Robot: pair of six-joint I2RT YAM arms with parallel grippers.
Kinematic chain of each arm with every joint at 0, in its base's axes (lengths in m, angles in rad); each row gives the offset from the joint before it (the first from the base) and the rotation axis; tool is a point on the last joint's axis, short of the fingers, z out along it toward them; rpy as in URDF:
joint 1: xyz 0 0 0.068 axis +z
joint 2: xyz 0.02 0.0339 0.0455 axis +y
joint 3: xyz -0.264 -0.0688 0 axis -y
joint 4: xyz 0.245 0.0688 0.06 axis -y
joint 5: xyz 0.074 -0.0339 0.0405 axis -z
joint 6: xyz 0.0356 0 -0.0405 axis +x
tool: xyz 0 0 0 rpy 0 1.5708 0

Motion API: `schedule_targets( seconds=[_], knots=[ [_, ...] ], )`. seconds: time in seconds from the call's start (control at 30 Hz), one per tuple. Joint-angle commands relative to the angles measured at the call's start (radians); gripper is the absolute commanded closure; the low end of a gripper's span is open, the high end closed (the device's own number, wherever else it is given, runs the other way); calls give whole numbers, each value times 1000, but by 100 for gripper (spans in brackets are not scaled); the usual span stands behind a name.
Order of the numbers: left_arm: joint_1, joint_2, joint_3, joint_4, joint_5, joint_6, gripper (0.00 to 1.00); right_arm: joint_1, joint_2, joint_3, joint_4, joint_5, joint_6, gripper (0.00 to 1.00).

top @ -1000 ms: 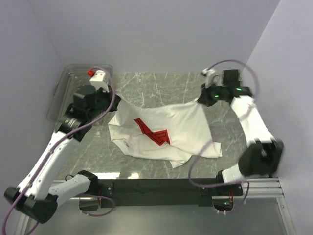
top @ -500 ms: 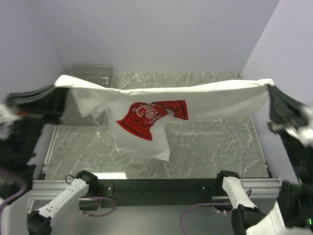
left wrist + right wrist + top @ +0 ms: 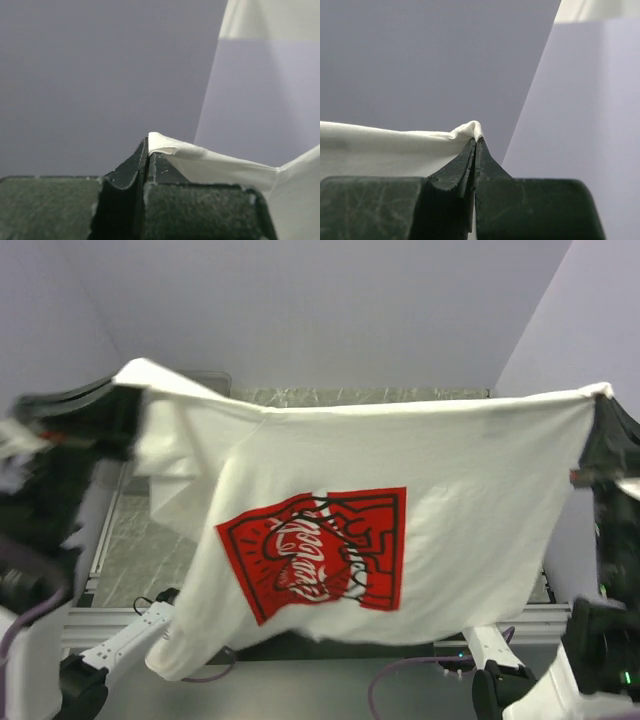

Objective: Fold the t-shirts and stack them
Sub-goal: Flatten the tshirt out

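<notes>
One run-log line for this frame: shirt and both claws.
t-shirt: held aloft, spread, Coca-Cola print facing top camera | left claw: shut on t-shirt edge | right claw: shut on t-shirt edge | fold: not started

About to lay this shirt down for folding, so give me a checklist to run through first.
1. Left pincer shut on the t-shirt: ok.
2. Right pincer shut on its other corner: ok.
3. Top edge stretched between them: ok.
4. Red print unfolded, facing the top camera: ok.
5. Left side hanging smooth: not ok, cloth bunched.
6. Table under the shirt free: cannot tell, hidden.
</notes>
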Motion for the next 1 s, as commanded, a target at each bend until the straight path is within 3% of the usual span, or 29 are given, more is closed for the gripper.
schedule_targets(
  seconds=[0.0,0.2,0.27,0.4,0.6,0.7,0.83,0.97],
  knots=[
    [1,136,-139,-4,-78,41,99,-7,48,-228,121,83,-10,100],
    [1,426,-321,123,-72,80,99,-7,22,-711,311,-25,-31,100],
    [1,524,-316,143,-84,107,99,-7,46,-881,418,-66,-26,100],
    [1,902,-174,84,-145,137,100,4,186,-1046,583,-59,-17,100],
    [8,1361,219,-65,-184,120,100,19,599,-995,678,7,0,100],
    [11,1494,374,-118,-205,101,100,27,698,-929,680,61,10,100],
    [18,1576,494,-126,-244,72,100,32,845,-819,707,107,29,100],
    [22,1585,497,-67,-300,60,100,33,913,-754,707,118,59,100]
  ],
)
